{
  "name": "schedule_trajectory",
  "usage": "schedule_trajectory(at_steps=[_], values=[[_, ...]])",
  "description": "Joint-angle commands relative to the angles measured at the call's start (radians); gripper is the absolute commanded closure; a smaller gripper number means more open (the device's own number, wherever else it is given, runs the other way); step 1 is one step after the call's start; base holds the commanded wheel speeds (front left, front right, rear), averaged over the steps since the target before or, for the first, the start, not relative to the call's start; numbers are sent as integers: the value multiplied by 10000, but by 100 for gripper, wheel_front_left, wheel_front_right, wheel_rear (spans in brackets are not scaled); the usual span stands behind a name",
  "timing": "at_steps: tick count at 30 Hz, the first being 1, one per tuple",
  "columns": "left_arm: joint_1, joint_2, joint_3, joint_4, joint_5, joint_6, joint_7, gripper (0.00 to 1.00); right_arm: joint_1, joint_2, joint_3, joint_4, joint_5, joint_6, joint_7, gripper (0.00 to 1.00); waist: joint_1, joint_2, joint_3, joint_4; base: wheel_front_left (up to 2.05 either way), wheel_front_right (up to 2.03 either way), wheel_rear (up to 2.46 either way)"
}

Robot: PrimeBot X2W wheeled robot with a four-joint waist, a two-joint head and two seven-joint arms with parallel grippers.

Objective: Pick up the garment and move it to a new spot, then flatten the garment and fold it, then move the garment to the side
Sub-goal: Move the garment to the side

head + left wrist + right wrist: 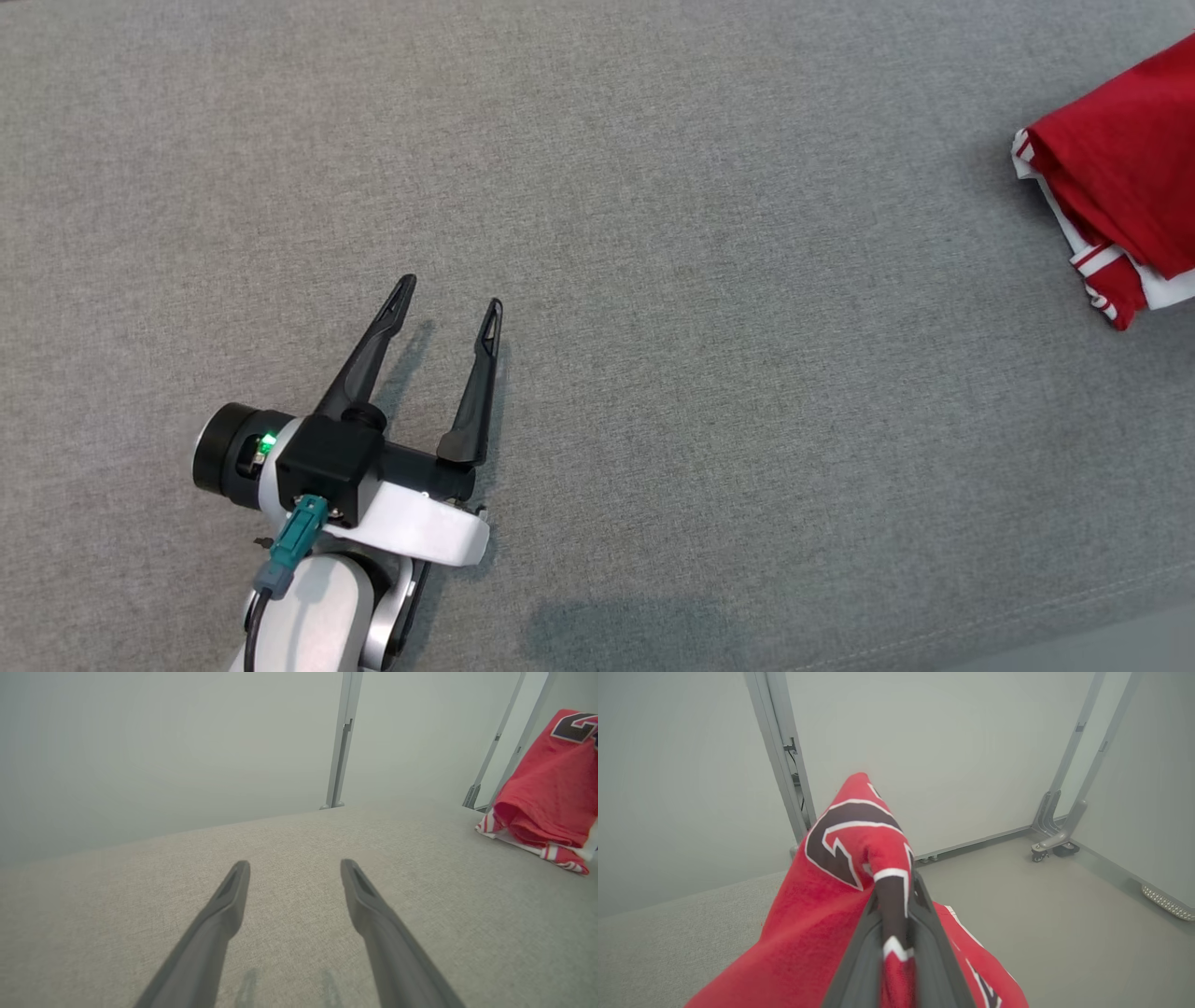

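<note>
Hanging from the right end effector, whose fingers were clamped tight on a fold of its cloth, the red jersey sat at the far right edge of the head view, its bunched, white-striped lower part resting on the grey fabric-covered table. The left end effector hovered well apart from it on the left, fingers spread wide, holding nothing.

numeral: partial "2", dark, white-edged | on: red garment
</note>
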Motion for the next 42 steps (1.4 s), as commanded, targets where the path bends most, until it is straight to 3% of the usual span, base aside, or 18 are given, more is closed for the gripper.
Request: schedule_trajectory(at_steps=[1, 13, 14, 15, 26, 35, 42], values=[[-279, 56, 227, -340, 97, -6, 55, 0, 23, -348, -63, 140, 88, 14, -133, 100, 0, 0, 129, 85, 0, 0, 0], [-628, 198, 16, -644, 202, -38, 333, 0, -830, -456, -930, 2402, -487, 14, -133, 100, 0, 0, 756, 510, 0, 0, 0], [-647, 199, -2, -658, 205, -35, 338, 0, -914, -474, -1085, 2544, -636, 14, -133, 56, 0, 0, 782, 536, 0, 0, 0], [-666, 196, -25, -671, 209, -34, 344, 0, -988, -504, -1239, 2652, -820, 14, -133, 0, 0, 0, 803, 564, 0, 0, 0], [-741, 185, -91, -614, 125, 54, 283, 0, -1109, -597, -3304, 2556, -3368, 14, -133, 0, 0, 0, 736, 658, 0, 0, 0], [-673, 77, -113, -415, -81, 150, 97, 0, -575, 566, -4638, 1071, -5016, 14, -134, 0, 0, 0, 284, 650, 0, 0, 0], [-567, -49, 24, -172, -409, 291, -180, 0, 302, 1723, -4424, -512, -5502, 14, -134, 0, 0, 0, -254, 807, 0, 0, 0]])
